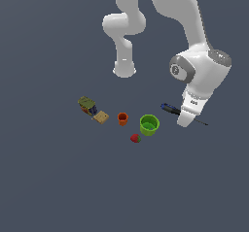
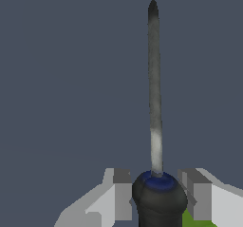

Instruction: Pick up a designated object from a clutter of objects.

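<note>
The screwdriver [image 1: 168,108] is held up off the floor at the exterior view's right, blue-and-black handle toward the green cup [image 1: 149,124], thin dark shaft pointing away. My gripper [image 1: 184,123] points down over its handle. In the wrist view the black handle with its blue collar [image 2: 159,195] sits between the two fingers [image 2: 122,193], which touch it on both sides, and the shaft [image 2: 154,79] runs straight away from them. The gripper [image 2: 159,193] is shut on the handle. The rest of the clutter lies to the exterior view's left.
An orange cup [image 1: 122,119] stands beside the green cup, with a red strawberry [image 1: 135,138] just in front of them. Further to the exterior view's left are a tan block [image 1: 101,117] and an olive-and-blue box [image 1: 86,105]. The arm's base [image 1: 124,70] stands behind.
</note>
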Tool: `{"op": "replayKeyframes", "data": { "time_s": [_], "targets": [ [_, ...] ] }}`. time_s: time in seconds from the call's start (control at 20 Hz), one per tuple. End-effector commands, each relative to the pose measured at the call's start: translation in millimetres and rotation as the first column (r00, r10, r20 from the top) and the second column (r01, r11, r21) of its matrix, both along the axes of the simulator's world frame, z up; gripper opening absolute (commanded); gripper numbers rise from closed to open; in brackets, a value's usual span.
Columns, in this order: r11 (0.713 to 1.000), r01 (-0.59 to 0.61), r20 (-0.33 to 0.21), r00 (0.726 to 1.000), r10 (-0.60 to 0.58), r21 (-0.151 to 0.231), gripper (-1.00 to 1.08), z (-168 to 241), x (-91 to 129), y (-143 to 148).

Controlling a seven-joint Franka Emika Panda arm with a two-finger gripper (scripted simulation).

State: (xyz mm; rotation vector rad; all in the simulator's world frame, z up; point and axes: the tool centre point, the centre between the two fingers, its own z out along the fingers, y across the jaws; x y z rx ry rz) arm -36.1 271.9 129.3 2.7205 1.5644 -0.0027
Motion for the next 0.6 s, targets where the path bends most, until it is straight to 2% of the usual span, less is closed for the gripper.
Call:
{"op": "replayKeyframes", "data": {
  "time_s": [0.0, 0.55],
  "targets": [
    [1.0, 0.0, 0.001, 1.0, 0.0, 0.0, -1.0, 22.1, -5.1, -8.6],
    [1.0, -0.002, 0.0, 1.0, 0.002, 0.004, -1.0, 123.3, -27.3, -47.2]
  ]
}}
